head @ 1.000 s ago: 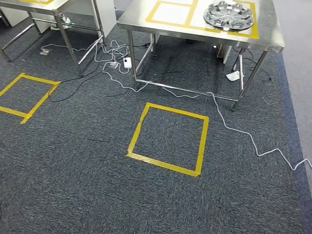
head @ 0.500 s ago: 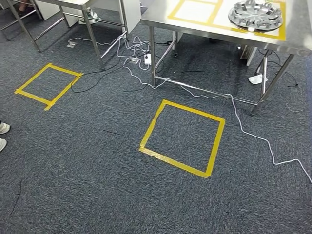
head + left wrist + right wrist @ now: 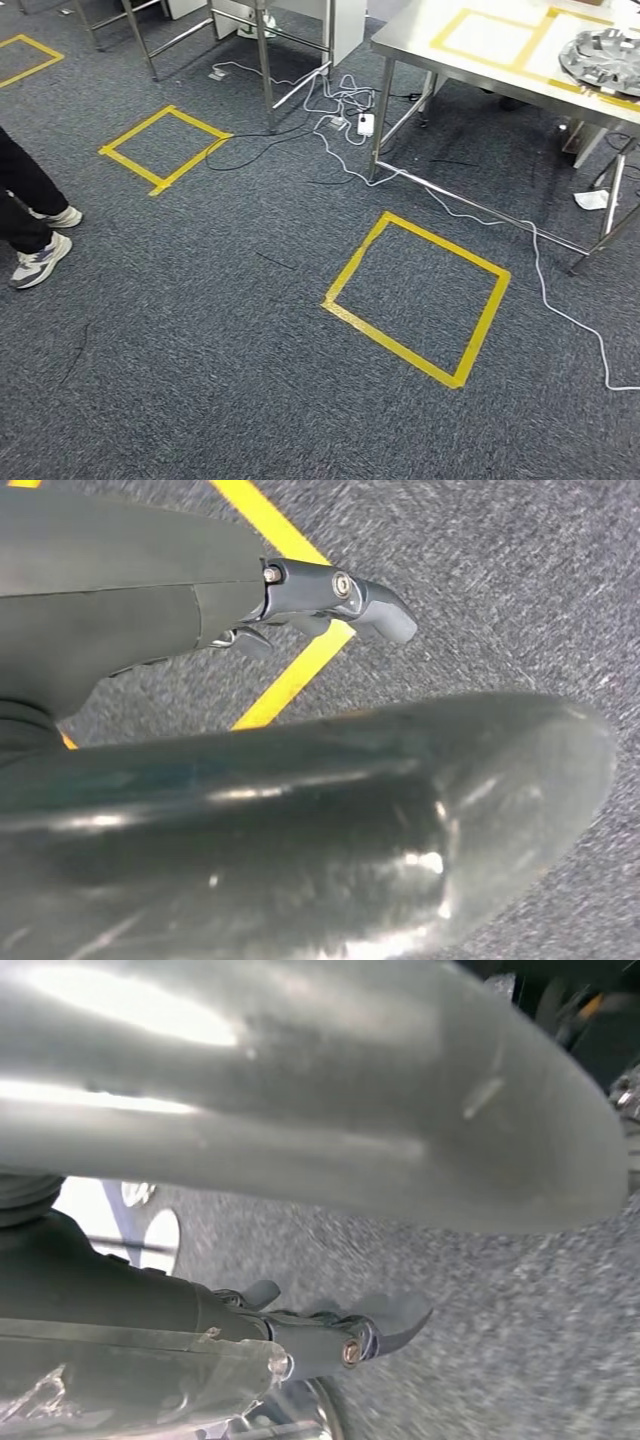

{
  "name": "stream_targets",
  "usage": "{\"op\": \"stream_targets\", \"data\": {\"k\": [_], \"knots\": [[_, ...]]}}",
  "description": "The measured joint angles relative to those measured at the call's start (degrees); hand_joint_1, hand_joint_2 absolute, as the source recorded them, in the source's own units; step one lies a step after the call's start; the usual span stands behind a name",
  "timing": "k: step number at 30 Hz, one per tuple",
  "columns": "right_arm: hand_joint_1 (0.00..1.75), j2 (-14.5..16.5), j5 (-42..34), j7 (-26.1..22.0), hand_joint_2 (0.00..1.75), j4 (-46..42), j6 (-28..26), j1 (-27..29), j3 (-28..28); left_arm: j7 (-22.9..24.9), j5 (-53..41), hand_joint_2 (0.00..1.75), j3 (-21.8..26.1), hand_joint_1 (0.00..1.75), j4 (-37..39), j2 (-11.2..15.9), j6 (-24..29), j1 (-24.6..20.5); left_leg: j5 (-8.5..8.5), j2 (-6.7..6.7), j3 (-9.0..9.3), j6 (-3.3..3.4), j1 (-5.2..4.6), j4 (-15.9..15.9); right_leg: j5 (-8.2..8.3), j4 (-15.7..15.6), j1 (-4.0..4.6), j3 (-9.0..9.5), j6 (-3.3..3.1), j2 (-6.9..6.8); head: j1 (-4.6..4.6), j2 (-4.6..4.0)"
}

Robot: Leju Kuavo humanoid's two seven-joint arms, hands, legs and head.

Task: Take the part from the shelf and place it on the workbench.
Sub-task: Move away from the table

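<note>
The part (image 3: 610,58), a round grey metal disc with cut-outs, lies on the steel workbench (image 3: 483,70) at the head view's upper right, inside a yellow tape outline. On the carpet below, a yellow tape square (image 3: 416,298) sits beside a white cable (image 3: 543,290). A person's shoes (image 3: 41,258) stand at the left. The left wrist view shows the left hand (image 3: 302,595) over yellow tape, fingers extended, nothing held. The right wrist view shows the right hand (image 3: 302,1335); whether it grips anything I cannot tell.
</note>
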Motion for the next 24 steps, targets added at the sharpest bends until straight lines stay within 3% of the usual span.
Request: {"op": "stream_targets", "data": {"k": [1,3,5,7,9,11,12,13,14,17,18,20,21,22,24], "knots": [[0.0,0.0,0.0,-0.1,0.0,0.0,0.0,-0.1,0.0,0.0,0.0,0.0,0.0,0.0,0.0,-0.1,0.0,-0.1,0.08,-0.67,-0.11,-0.23,-0.04,0.1,1.26,-3.7,-0.19,1.77,-0.07,1.54,0.05,0.0],[0.0,0.0,0.0,-0.3,0.0,0.0,0.0,-0.1,0.0,-0.2,-0.1,0.0,0.1,0.0,0.0,-0.2,-0.1,-0.2,0.38,-1.89,-0.62,-0.91,0.06,0.2,1.86,-7.1,-0.32,3.34,-0.23,3.5,0.11,0.0],[0.0,0.0,0.0,-0.4,0.0,0.0,0.0,-0.1,0.0,-0.3,-0.1,0.0,0.1,0.0,0.0,-0.3,-0.2,-0.2,0.78,-2.99,-1.15,-1.71,0.35,0.1,2.1,-7.1,-0.18,3.27,-0.75,2.41,0.11,0.0],[0.0,0.0,0.0,-0.4,0.0,0.0,0.0,-0.2,0.0,-0.4,-0.2,0.0,0.2,0.0,0.0,-0.3,-0.4,-0.1,-0.23,-1.49,-2.06,-2.24,0.31,1.5,2.5,-7.5,-0.22,3.25,-1.54,0.94,-0.05,0.0],[0.0,0.0,0.1,-0.4,0.0,0.0,0.0,-0.1,0.0,-0.5,-0.3,0.0,0.3,0.0,0.0,-0.4,-0.7,-0.3,-3.85,1.62,-4.88,-2.52,0.11,7.3,2.72,-7.7,-0.15,3.15,-2.02,-0.75,-0.51,0.0],[0.0,-0.1,0.1,-0.4,0.0,0.0,-0.1,0.0,0.0,-0.6,-0.3,0.0,0.4,0.0,0.0,-0.5,-0.9,-0.5,-7.18,2.9,-8.29,-2.68,0.09,14.7,2.75,-7.7,0.03,2.91,-2.16,-2.5,-0.82,0.0],[0.0,-0.1,0.1,-0.4,0.0,0.0,-0.1,0.0,0.0,-0.6,-0.2,0.0,0.5,0.0,0.0,-0.5,-1.0,-0.5,-7.43,3.07,-8.95,-2.68,0.09,16.4,2.76,-7.7,0.09,2.82,-2.16,-3.33,-0.84,0.0],[0.0,-0.1,0.1,-0.4,0.0,0.0,-0.1,0.0,0.0,-0.6,-0.2,0.0,0.5,0.0,0.0,-0.5,-1.1,-0.4,-6.64,3.21,-8.52,-2.62,0.08,16.0,2.76,-7.7,0.13,2.77,-2.16,-4.11,-0.85,0.0],[0.0,-0.1,0.1,-0.4,0.0,0.0,-0.1,-0.1,0.0,-0.6,-0.2,0.0,0.6,0.0,0.0,-0.5,-1.1,-0.4,-4.96,3.56,-6.89,-2.52,0.07,13.4,2.76,-7.7,0.15,2.79,-2.13,-4.84,-0.87,0.0],[0.0,-0.1,0.2,-0.5,0.0,0.0,-0.2,-0.2,0.1,-0.7,0.0,0.0,0.6,0.0,0.0,-0.4,-1.1,-0.5,-0.77,7.09,-0.61,-2.1,-0.16,2.4,2.54,-7.4,0.54,2.93,-1.58,-6.64,-1.06,0.01],[0.0,-0.2,0.3,-0.5,0.0,0.0,-0.2,-0.2,0.1,-0.8,0.2,0.0,0.7,0.0,0.0,-0.4,-1.2,-0.6,-0.51,7.8,0.14,-1.88,-0.29,0.8,2.47,-7.2,0.71,2.92,-1.29,-7.2,-1.03,0.01],[0.0,-0.3,0.4,-0.6,0.0,0.0,-0.2,-0.2,0.1,-0.8,0.4,0.0,0.8,0.0,0.0,-0.4,-1.2,-0.4,-0.42,6.95,-0.04,-1.2,-0.46,0.3,2.45,-7.2,0.76,3.01,-0.73,-8.33,-0.89,0.01],[0.0,-0.4,0.5,-0.6,0.0,0.0,-0.2,-0.3,0.2,-0.9,0.5,0.0,0.9,0.0,0.0,-0.3,-1.2,-0.2,-0.29,6.44,-0.14,-0.85,-0.42,0.2,2.19,-7.0,0.65,2.97,-0.41,-8.27,-0.79,0.0],[0.0,-0.4,0.6,-0.6,0.0,0.0,-0.2,-0.3,0.2,-0.9,0.6,0.0,1.0,0.0,0.0,-0.3,-1.2,-0.1,-0.12,5.89,-0.22,-0.5,-0.34,0.2,1.38,-6.1,0.52,2.62,-0.09,-7.32,-0.72,0.0],[0.0,-0.5,0.7,-0.6,0.0,0.0,-0.2,-0.2,0.2,-0.9,0.8,0.0,1.0,0.0,0.0,-0.3,-1.2,-0.1,0.18,4.74,-0.42,0.04,-0.17,0.1,-2.07,-0.4,0.28,0.11,0.44,-4.18,-0.38,0.0]]}}
